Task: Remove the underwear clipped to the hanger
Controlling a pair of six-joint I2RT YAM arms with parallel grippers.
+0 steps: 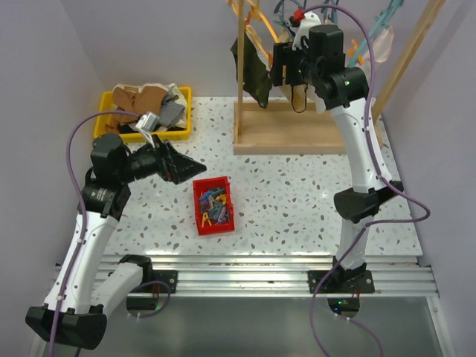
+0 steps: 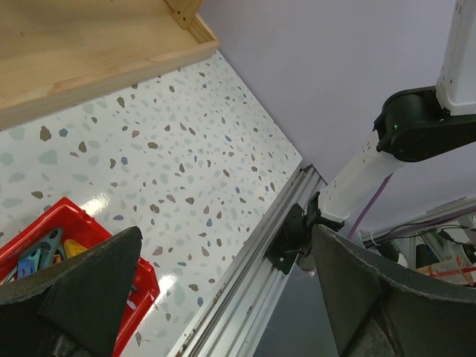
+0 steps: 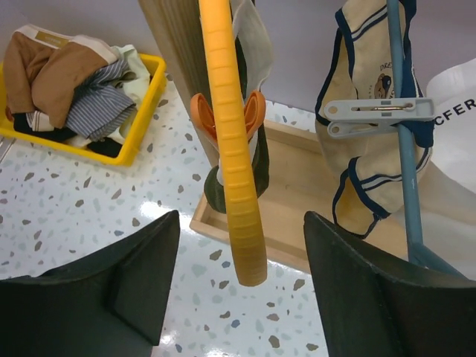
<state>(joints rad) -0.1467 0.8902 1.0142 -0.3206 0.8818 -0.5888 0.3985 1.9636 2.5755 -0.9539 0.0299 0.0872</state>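
Note:
A dark green underwear (image 1: 253, 74) hangs from an orange hanger (image 1: 256, 26) on the wooden rack. In the right wrist view an orange clip (image 3: 223, 115) pins this underwear (image 3: 259, 160) to the orange hanger (image 3: 232, 186). My right gripper (image 3: 238, 286) is open, its jaws on either side of the hanger's lower end and touching nothing; it is raised at the rack in the top view (image 1: 279, 65). A cream underwear with navy trim (image 3: 357, 171) is pinned by a white clip (image 3: 375, 111) to a blue hanger (image 3: 401, 186). My left gripper (image 1: 190, 169) is open and empty above the table.
A red bin (image 1: 213, 204) of clips sits mid-table, just right of the left gripper; it also shows in the left wrist view (image 2: 74, 223). A yellow bin (image 1: 104, 111) of clothes stands at the back left. The rack's wooden base (image 1: 297, 134) lies at the back.

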